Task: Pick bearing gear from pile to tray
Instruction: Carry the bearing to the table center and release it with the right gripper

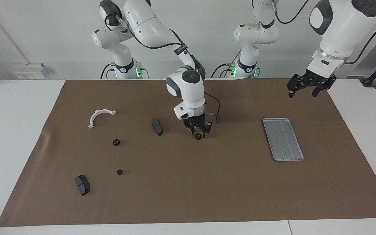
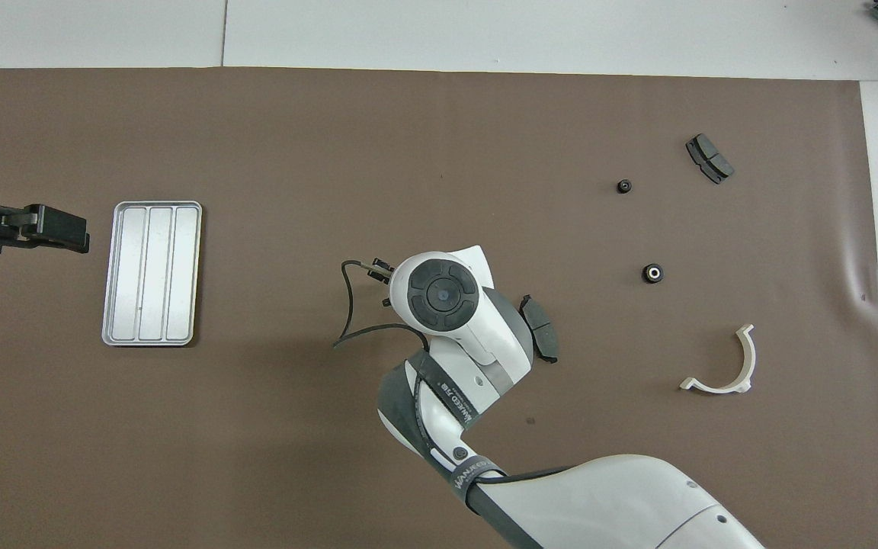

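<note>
**Small Hard Gear at Parted Fingertips, Mid-Mat**

Right gripper (image 1: 200,132) low over the middle of the brown mat (image 1: 207,189), fingers parted wider than the part. Directly under the tips, one little black gear (image 1: 198,136), seemingly lying on the mat rather than pinched; actual contact impossible to tell. Hidden under the wrist in the overhead view.

Probably light, rigid and smooth, so unlikely to crush but likely to roll or squirt out of an off-centre pinch. Best taken across the round rim, fingers straddling it squarely, low to the mat.

Beside it toward the right arm's end, a dark brake pad (image 1: 157,126). Further that way, two more gears (image 1: 116,142) (image 1: 119,171), a white bracket (image 1: 100,116) and a second pad (image 1: 82,184).

Toward the left arm's end, well apart, the tray (image 1: 283,139), nothing in it. Left gripper (image 1: 303,94) waiting open in the air above the mat near the tray, holding nothing.
</note>
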`<state>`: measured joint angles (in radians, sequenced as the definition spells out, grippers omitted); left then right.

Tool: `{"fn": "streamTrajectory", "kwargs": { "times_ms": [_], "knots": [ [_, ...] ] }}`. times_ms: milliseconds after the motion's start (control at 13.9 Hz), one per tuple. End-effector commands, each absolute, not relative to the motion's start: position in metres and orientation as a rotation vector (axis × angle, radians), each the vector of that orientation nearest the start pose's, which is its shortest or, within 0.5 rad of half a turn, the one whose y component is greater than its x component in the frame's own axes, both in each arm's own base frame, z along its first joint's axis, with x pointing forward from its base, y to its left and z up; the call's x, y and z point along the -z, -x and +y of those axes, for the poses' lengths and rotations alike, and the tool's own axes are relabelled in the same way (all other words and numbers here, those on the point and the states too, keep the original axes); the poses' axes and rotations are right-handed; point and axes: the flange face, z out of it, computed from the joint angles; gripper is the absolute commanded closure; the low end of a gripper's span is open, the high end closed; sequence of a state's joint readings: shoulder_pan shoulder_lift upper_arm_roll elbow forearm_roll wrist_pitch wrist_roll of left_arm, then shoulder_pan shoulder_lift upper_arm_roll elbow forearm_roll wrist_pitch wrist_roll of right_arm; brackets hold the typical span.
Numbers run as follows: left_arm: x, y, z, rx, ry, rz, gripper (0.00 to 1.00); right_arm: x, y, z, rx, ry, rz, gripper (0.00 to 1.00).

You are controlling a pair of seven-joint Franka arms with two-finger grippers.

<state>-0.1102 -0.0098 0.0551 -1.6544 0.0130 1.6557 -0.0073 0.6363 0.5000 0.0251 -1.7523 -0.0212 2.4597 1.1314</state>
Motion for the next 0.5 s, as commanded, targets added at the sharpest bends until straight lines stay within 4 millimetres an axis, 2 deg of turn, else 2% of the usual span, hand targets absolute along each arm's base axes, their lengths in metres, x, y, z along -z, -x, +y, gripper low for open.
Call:
{"fn": "streamTrajectory", "kwargs": {
  "times_ms": [0,72,144,215,359,431],
  "knots": [
    [-0.599,-0.551,-0.031,0.006,3.122,0.103,0.0,-0.322,-0.548,0.406,0.247,2.906,0.695,0.0],
    [-0.599,-0.551,-0.031,0.003,3.121,0.105,0.0,-0.344,-0.555,0.39,0.27,2.922,0.696,0.0],
    [-0.599,-0.549,-0.031,-0.004,3.121,0.11,0.0,-0.362,-0.569,0.36,0.291,2.927,0.739,0.0],
    [-0.598,-0.55,-0.031,0.001,3.121,0.108,0.0,-0.381,-0.576,0.338,0.303,2.937,0.731,0.0],
    [-0.599,-0.552,-0.038,0.03,3.122,0.103,0.0,-0.411,-0.59,0.278,0.3,3.007,0.632,0.0],
    [-0.599,-0.551,-0.048,0.033,3.121,0.127,0.0,-0.422,-0.594,0.25,0.294,3.042,0.563,0.0]
  ]
}}
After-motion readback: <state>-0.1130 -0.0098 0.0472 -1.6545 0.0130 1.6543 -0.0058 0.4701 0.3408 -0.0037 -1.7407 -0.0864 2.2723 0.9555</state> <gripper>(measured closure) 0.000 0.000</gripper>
